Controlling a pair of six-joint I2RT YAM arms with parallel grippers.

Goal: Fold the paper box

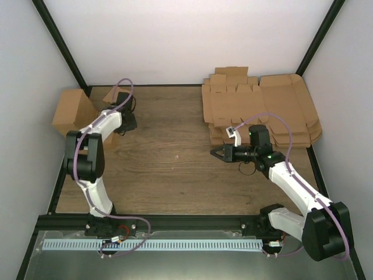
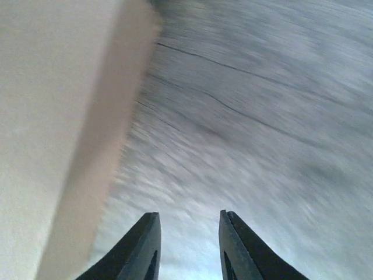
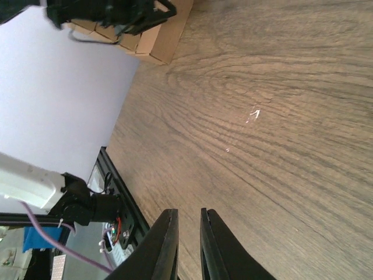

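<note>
Far left of the wooden tabletop [image 1: 175,134]: the paper box, folded into a tall brown block [image 1: 71,111], upright beside the side wall. Just to its right: the left arm [image 1: 87,160], stretched from the near edge toward the far left corner, its dark wrist close to the block. Through that arm's wrist camera, all blurred: the left tool [image 2: 187,239] with both fingers spread well apart and nothing between them, wood grain beyond, and a pale cardboard face filling the left side close by; whether the two touch is impossible to tell. Middle of the tabletop: wood grain with a small pale scratch [image 1: 178,156]. Right of centre: the right tool [image 1: 215,153], pointing left over the wood, fingers drawn almost together with only a narrow slit between them, gripping nothing. Behind it: the right arm [image 1: 291,181], bent back to its base at the near right corner, the wrist over the near edge of the cardboard pile. Far right corner: a spare box [image 1: 228,102] sheet, flat and unfolded, flaps and tabs spread out, lying on top of a low stack of similar sheets; held by neither tool, with the right tool just in front of the stack's near left edge and, in the overhead view, apart from it. Right up against the spare box sheet on the right: larger brown sheets [image 1: 291,111] with rounded corners, also stacked flat, next to the right wall.
</note>
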